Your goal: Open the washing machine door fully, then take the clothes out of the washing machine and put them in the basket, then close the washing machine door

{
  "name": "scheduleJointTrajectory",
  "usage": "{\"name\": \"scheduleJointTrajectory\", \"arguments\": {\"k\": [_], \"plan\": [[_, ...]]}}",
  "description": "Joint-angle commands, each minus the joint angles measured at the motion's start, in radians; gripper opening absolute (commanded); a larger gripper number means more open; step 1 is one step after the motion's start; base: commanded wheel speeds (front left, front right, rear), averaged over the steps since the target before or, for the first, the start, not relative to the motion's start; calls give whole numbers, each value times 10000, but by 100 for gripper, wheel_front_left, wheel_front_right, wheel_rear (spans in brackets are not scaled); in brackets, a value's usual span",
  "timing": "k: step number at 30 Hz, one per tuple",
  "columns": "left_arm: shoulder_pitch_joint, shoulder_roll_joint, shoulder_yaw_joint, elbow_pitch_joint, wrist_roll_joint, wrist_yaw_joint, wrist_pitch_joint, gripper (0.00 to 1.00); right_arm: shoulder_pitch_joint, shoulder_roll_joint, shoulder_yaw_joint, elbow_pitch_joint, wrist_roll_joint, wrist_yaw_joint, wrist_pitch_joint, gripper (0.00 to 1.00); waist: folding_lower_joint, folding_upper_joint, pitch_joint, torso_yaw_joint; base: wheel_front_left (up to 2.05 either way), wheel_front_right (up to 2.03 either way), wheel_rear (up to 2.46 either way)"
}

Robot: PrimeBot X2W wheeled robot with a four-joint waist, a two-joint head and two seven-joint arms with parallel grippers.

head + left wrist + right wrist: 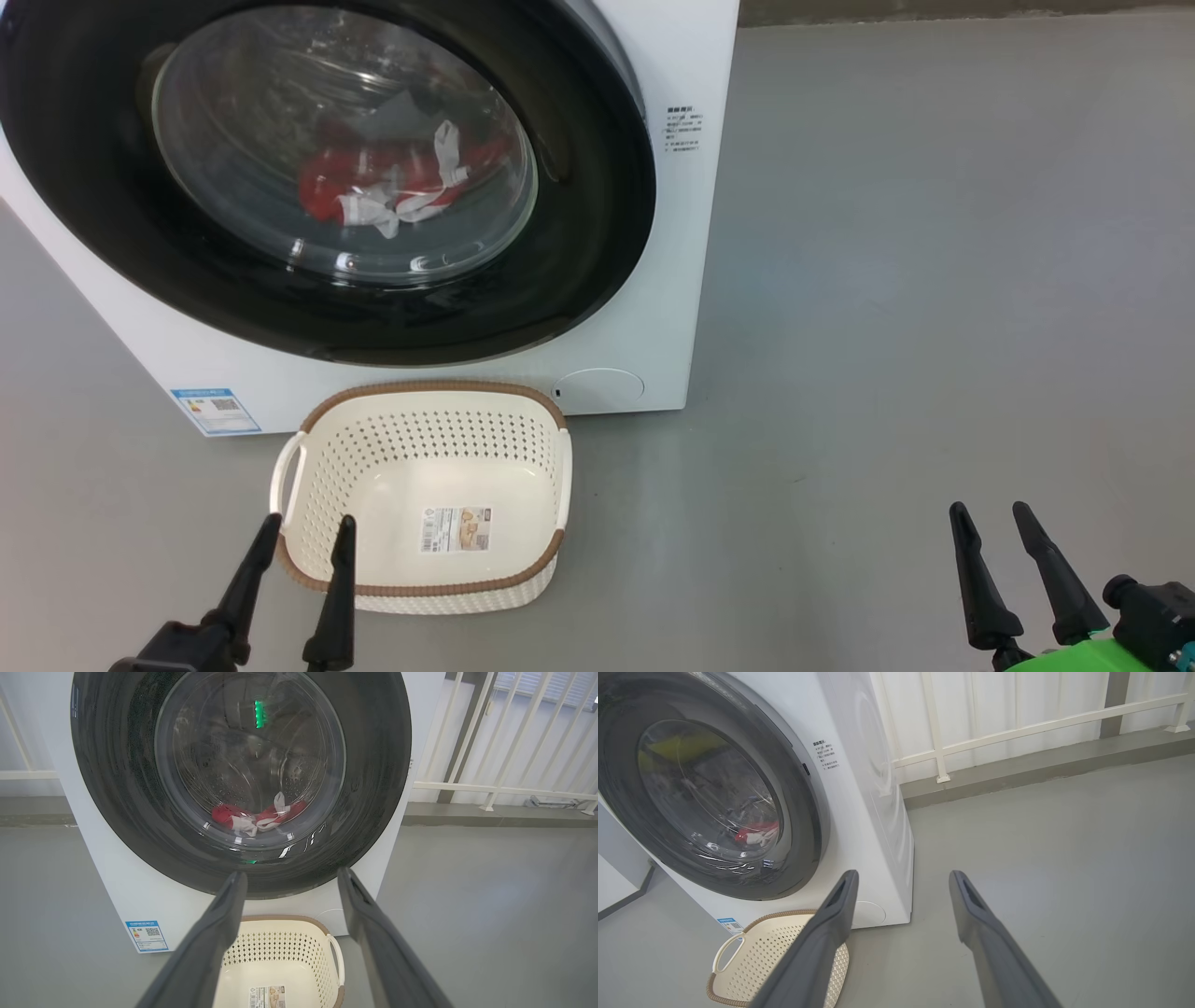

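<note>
We see the grey floor (934,280) spread from twelve to five o'clock in the head view. The white washing machine (672,280) stands on it from nine to twelve o'clock. The washing machine door (579,233), with its wide black rim around bulging glass, sits closed against the machine's front.

The cream basket (411,439) rests on the floor at about seven o'clock, just in front of the machine and below the door. It holds nothing but a paper sticker (456,528) on its bottom.

Through the glass we make out the clothes (322,187) low in the drum, red fabric with white straps.

Our left tool (309,520) hangs at seven o'clock over the basket's near left corner. Its fingers are spread wide and hold nothing. Our right tool (988,508) is at five o'clock above bare floor, well apart from the basket, equally wide and empty.

A blue label (215,411) sits at the machine's low left corner, and a round cap (597,385) at its low right.
</note>
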Motion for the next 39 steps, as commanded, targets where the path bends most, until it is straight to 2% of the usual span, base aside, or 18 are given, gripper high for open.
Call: {"name": "scheduleJointTrajectory", "arguments": {"k": [1, 9, 20, 39], "plan": [[-146, 202, 308, -218, 269, -33, -160, 100, -62, -119, 194, -323, -298, 16, -155, 100, 0, 0, 12, 0, 0, 0, 0], [-153, 174, 463, -125, 203, -33, -160, 100, 13, -68, 10, -350, -333, 16, -155, 100, 0, 0, -24, 15, 0, 0, 0], [-178, 46, 599, 250, -564, -33, -160, 100, 167, 0, -234, -379, -357, 16, -155, 100, 0, 0, -91, 69, 0, 0, 0], [-165, 107, 518, 190, -738, -33, -161, 100, 127, 11, -198, -394, -435, 16, -155, 100, 0, 0, -65, 42, 0, 0, 0]]}}
